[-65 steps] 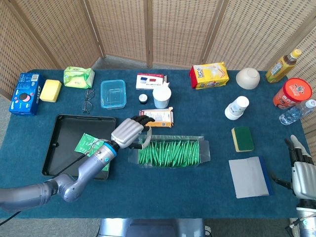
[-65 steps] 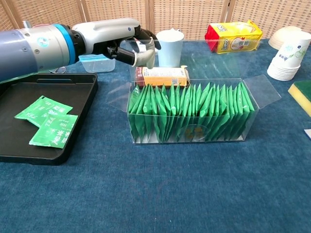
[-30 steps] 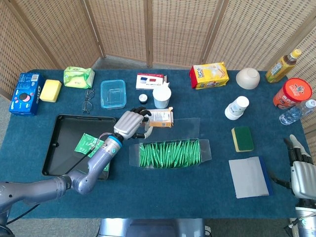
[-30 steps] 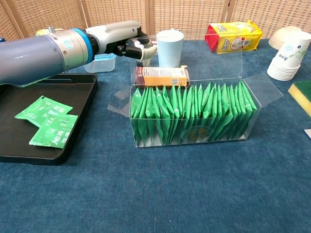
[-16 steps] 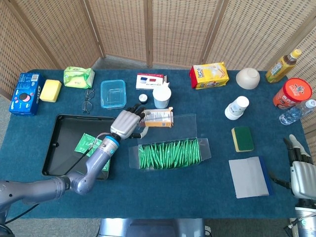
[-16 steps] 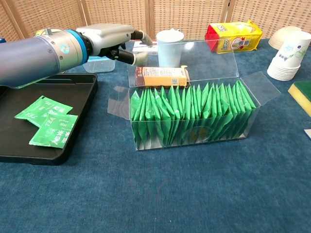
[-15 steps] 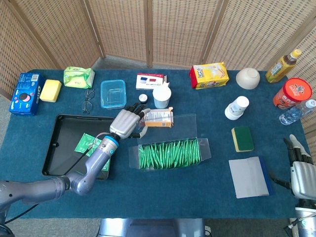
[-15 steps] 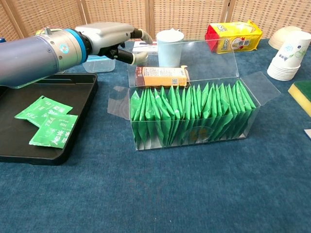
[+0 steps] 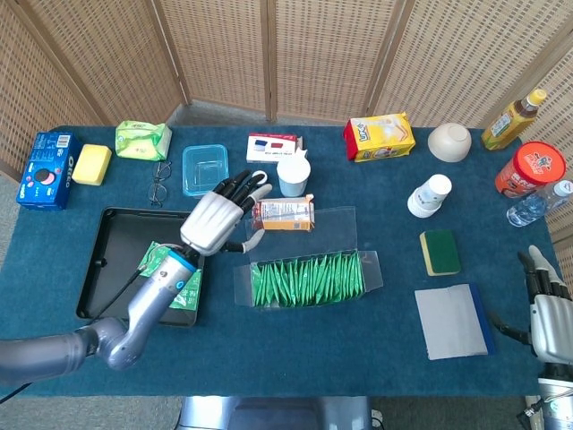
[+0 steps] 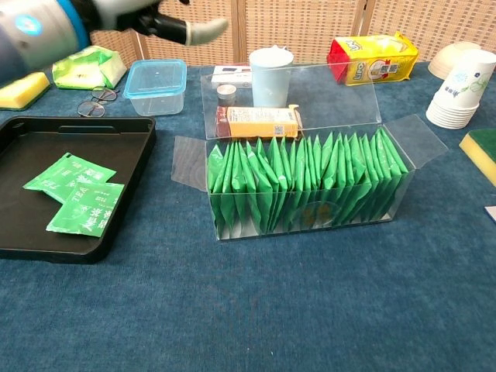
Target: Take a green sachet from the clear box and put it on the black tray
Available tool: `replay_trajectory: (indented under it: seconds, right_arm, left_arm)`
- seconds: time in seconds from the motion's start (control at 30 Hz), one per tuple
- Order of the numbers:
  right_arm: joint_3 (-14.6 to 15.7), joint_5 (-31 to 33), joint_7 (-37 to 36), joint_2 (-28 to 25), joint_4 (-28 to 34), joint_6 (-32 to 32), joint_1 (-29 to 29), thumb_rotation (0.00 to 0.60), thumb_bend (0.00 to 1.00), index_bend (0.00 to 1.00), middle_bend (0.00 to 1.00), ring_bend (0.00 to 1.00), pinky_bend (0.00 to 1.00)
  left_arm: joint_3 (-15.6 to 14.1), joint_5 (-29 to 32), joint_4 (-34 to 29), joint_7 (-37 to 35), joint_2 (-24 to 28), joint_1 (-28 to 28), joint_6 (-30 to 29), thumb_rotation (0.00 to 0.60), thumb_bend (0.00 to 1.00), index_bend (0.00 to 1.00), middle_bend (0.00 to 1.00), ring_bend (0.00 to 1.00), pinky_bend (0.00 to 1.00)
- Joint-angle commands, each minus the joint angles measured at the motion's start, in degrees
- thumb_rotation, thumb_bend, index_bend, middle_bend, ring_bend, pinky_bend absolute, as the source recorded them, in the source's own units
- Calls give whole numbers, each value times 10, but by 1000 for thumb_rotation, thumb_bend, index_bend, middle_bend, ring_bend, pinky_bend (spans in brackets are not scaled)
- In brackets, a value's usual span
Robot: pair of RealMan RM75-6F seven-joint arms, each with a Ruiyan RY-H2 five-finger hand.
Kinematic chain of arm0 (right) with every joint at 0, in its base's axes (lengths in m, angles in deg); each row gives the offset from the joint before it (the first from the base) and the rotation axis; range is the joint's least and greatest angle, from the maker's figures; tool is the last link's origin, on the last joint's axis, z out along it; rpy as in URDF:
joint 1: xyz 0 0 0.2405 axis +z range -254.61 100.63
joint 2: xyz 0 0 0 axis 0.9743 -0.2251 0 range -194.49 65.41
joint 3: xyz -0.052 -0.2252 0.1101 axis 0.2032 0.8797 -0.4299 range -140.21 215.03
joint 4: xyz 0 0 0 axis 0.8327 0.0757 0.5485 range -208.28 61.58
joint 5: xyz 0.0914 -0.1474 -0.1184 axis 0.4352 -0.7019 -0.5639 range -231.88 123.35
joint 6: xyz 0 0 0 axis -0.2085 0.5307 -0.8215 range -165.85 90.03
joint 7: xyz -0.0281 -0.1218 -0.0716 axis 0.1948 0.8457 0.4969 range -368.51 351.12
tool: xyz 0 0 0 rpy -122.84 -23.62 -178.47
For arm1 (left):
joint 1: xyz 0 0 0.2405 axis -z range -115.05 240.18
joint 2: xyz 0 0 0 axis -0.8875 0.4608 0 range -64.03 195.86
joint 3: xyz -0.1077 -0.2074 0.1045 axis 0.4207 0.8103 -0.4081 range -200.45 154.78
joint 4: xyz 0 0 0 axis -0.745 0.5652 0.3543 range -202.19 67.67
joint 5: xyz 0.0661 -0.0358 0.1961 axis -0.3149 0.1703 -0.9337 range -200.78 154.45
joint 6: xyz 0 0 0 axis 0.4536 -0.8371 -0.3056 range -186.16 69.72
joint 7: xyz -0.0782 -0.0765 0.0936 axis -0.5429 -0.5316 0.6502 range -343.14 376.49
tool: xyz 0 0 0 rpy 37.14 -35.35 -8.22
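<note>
Hovering left hand [image 9: 215, 220], fingers spread | Oreo box [image 9: 45, 169] | clear box [image 10: 403, 143] open

- We take this for a staged test room: wicker folding screens [image 9: 269, 54] wall off the back.
- A blue-clothed bench [image 9: 394, 313] carries assorted snacks, cups and sponges.

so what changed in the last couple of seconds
The left hand let go of the clear box's lid and rose, fingers apart and empty. The lid was pushed from upright to leaning back open. Both sachets on the black tray and the right hand stayed put.
</note>
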Motion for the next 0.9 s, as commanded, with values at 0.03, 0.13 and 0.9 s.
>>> replay_trajectory:
  seconds: [0.03,0.13,0.9]
  right_arm:
    - [0,-1,-2,1,-2,-2,1,600,206,0,20,71,198]
    - [-1,-1,-3,3,-4,-4,3,600,206,0,20,71,198]
    - [-2,3,-30,11,-28,-3,-2,600,206,0,20,71,198]
  left_arm:
    - [-19,-56,-29,-43,37,-18,-18,263,372,182,62,0,180]
    - [-34,-101,-42,-75,59,-19,-13,453,371,262,62,0,180]
    - [-28,-51,-47,71,28,79,168,600,371,358,47,0,175]
